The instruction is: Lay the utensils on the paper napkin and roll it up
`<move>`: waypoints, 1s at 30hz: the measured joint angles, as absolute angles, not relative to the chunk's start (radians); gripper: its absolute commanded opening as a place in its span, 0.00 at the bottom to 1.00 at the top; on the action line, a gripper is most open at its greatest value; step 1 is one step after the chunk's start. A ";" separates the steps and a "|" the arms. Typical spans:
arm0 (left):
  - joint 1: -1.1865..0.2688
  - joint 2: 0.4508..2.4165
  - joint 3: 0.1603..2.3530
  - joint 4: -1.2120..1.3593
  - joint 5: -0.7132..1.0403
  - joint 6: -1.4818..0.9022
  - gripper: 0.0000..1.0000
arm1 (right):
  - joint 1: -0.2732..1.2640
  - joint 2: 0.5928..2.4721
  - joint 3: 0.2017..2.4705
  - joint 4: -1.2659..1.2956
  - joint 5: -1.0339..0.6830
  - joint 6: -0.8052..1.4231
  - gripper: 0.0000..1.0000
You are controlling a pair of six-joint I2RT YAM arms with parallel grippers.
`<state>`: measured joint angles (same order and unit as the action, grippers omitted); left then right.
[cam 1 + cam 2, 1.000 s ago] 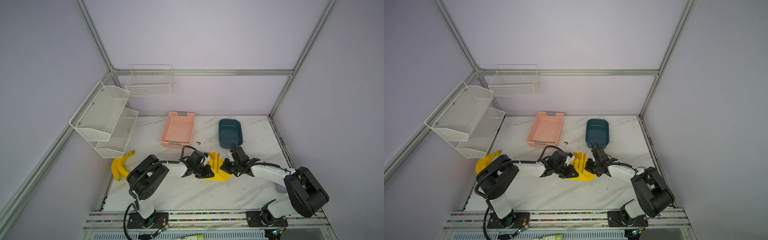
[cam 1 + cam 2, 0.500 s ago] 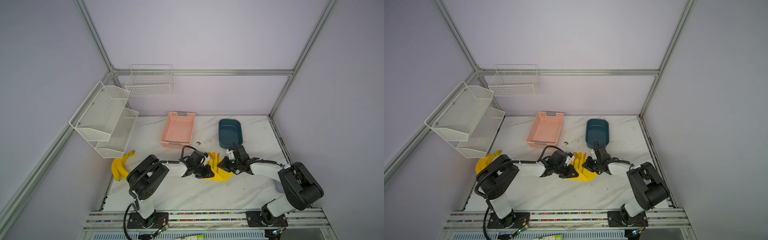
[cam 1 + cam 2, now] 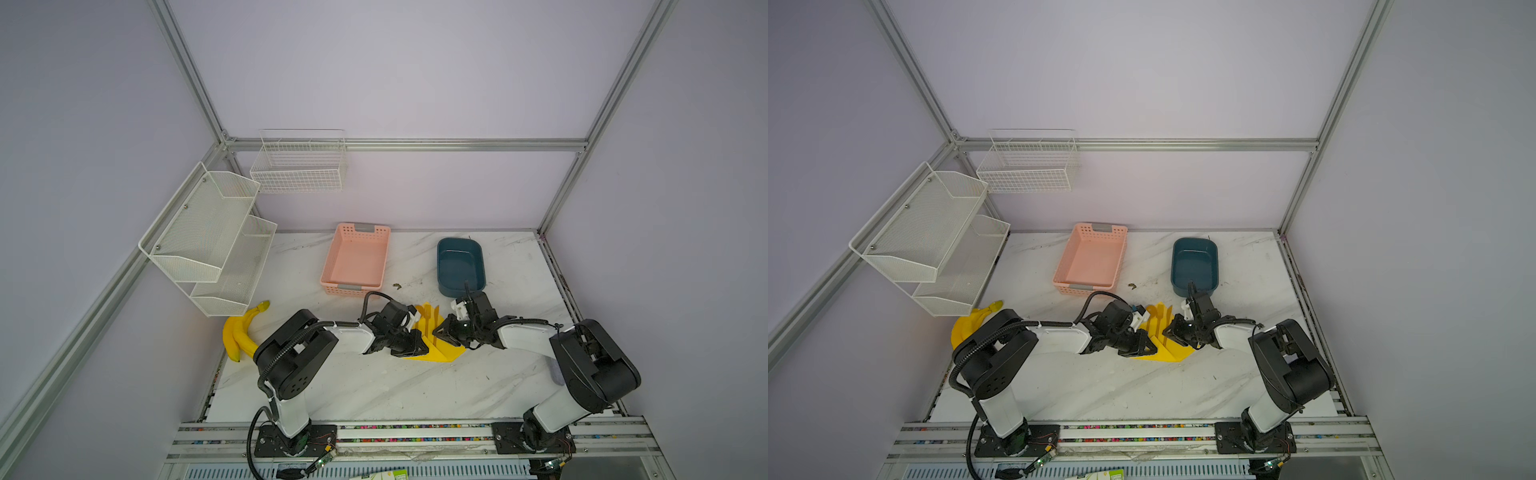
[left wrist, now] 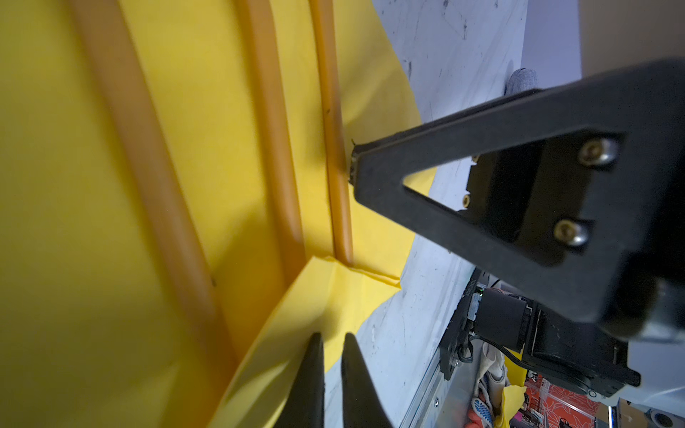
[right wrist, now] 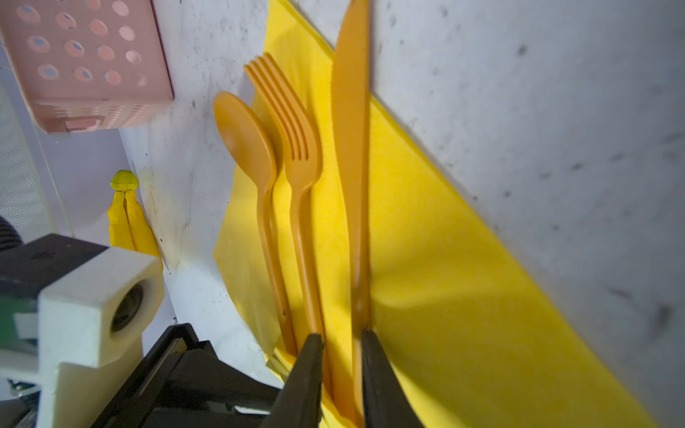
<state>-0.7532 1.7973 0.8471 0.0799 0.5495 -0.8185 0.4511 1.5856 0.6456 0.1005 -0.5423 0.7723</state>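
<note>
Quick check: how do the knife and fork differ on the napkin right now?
The knife has a plain blade; the fork ends in tines. The knife's tip reaches past the fork's tines. The fork's head sits tight beside the spoon; the knife's blade lies apart from both. Shared: both are orange and lie lengthwise on the napkin, heads pointing the same way.

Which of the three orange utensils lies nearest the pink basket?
The spoon, the round-bowled piece at the row's end toward the pink basket; the fork lies in the middle and the knife on the far side.
</note>
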 measured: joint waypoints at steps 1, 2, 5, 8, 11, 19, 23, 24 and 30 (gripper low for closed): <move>-0.753 1.797 0.847 0.080 0.550 -0.818 0.12 | 0.450 1.588 0.646 0.102 -0.543 0.772 0.23; -0.753 1.797 0.847 0.080 0.550 -0.818 0.12 | 0.450 1.590 0.646 0.102 -0.544 0.772 0.23; -0.753 1.797 0.847 0.080 0.550 -0.818 0.12 | 0.447 1.597 0.646 0.105 -0.546 0.772 0.23; -0.753 1.797 0.847 0.080 0.550 -0.819 0.12 | 0.446 1.603 0.646 0.113 -0.548 0.772 0.23; -0.753 1.797 0.847 0.080 0.550 -0.819 0.12 | 0.443 1.606 0.646 0.119 -0.551 0.772 0.23; -0.753 1.797 0.847 0.081 0.550 -0.819 0.12 | 0.443 1.619 0.645 0.134 -0.570 0.773 0.23; -0.753 1.797 0.847 0.081 0.550 -0.819 0.12 | 0.443 1.625 0.644 0.147 -0.578 0.773 0.23; -0.753 1.797 0.847 0.081 0.550 -0.819 0.12 | 0.443 1.625 0.643 0.149 -0.582 0.773 0.23; -0.753 1.797 0.847 0.081 0.550 -0.819 0.12 | 0.443 1.629 0.641 0.157 -0.596 0.773 0.23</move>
<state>-0.7532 1.7973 0.8471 0.0814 0.5495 -0.8192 0.4427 1.6291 0.6407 0.1566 -0.5957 0.7727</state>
